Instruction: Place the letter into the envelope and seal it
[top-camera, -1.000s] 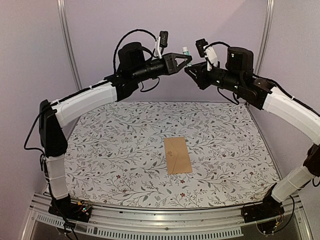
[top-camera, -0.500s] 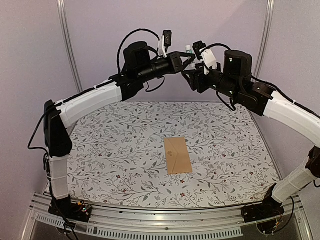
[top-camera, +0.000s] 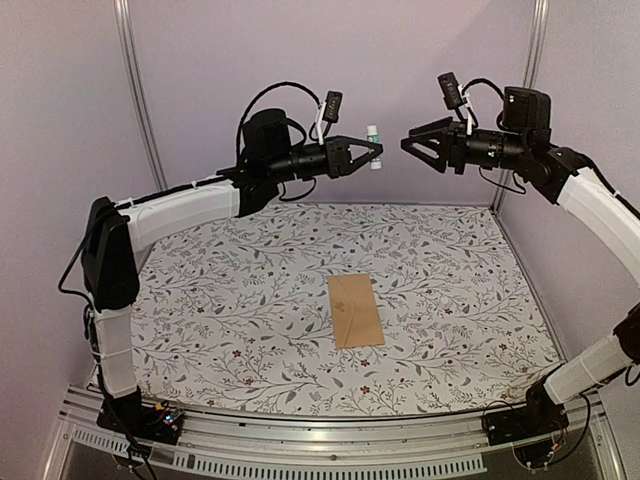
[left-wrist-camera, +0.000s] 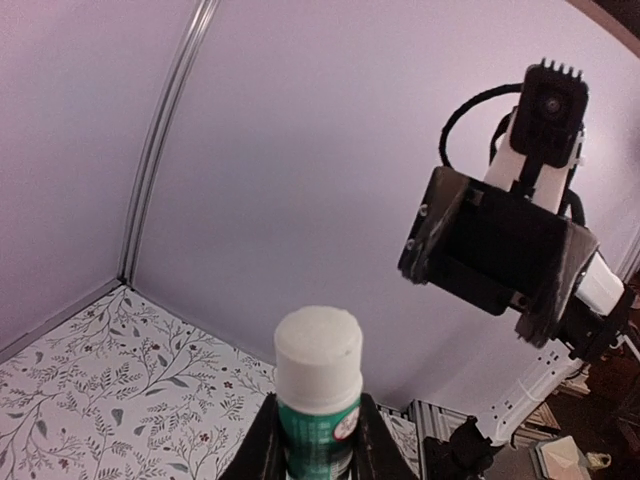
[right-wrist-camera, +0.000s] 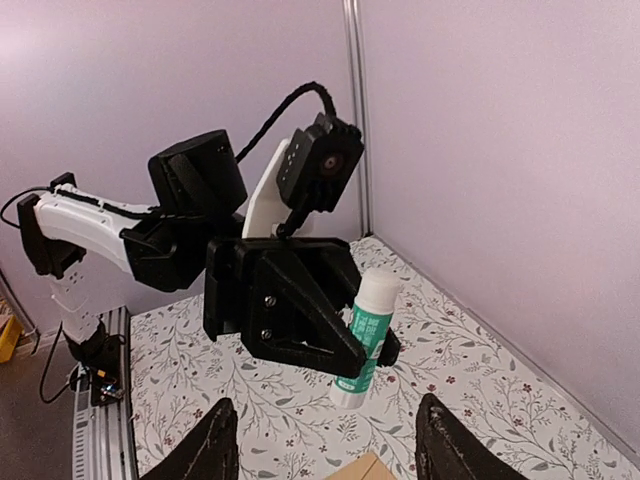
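L gripper (top-camera: 372, 152) is pinched shut on a glue stick (top-camera: 374, 160), held high over the far part of the table (top-camera: 200, 300). Its fingers clamp the green body and the white cap sticks out past the tips. R gripper (top-camera: 410, 148) faces it at about the same height. Its jaws are spread wide w/ nothing between them, and there is a clear gap of air between its tips and the stick.

The envelope (top-camera: 355, 310) lies flat on the floral cloth, centre-right, long side running near-to-far and slightly skewed. It is well in from every table edge and nothing touches it. Open cloth lies all round it, w/ most room on the left. Both arms arch up from the near rail (top-camera: 330, 440), so the space right above the envelope is free. The back wall (top-camera: 330, 60) is close behind the grippers, w/ metal posts at the far-left (top-camera: 135, 90) and far-right (top-camera: 535, 60) corners.

Writing: the stick's green label has white print and a small red-and-white mark near the cap, too blurred to read in either wrist view. The envelope has a small dark mark near its far end, not legible.
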